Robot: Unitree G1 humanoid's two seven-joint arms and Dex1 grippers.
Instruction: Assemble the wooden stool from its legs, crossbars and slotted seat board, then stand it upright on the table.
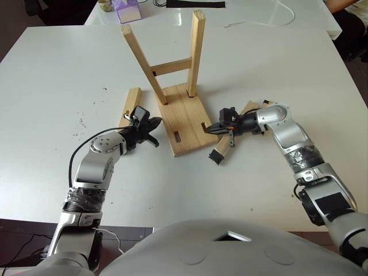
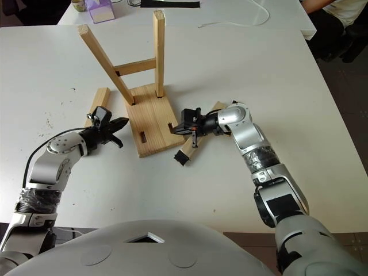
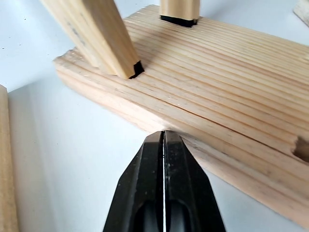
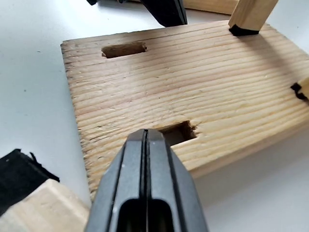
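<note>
- Closest to the robot, on the right, lies a loose leg point(image 1: 223, 148) flat on the white table point(image 1: 57, 86). Its black-tipped end points toward the near edge and its other end runs off to the far right, under the right arm.
- Just above that leg, the right gripper point(image 4: 146, 133) has its two fingers pressed tight together with nothing between them. The tip sits at the right edge of the seat board point(image 1: 187, 118), right by the near right slot point(image 4: 177, 133). I can't tell whether it actually touches the wood.
- Across from it, the left gripper point(image 3: 163, 137) is pinched closed as well and holds nothing. Its tip is up against the board's left edge.
- Between the two grippers, the seat board lies flat in the middle of the table. Its second near slot point(image 1: 177, 137) is open.
- Left of the board, just beyond the left gripper, another loose leg point(image 1: 131, 102) lies flat on the table.
- At the board's far end, two legs stand in their slots, joined by a crossbar point(image 1: 172, 66). The right leg point(image 1: 196, 52) is nearly upright, and the left leg point(image 1: 144, 63) leans away to the far left.
- Farthest off, on a second table, there's a purple box point(image 1: 126, 8), a black strip point(image 1: 195, 3) and a white cable point(image 1: 270, 20).
</note>
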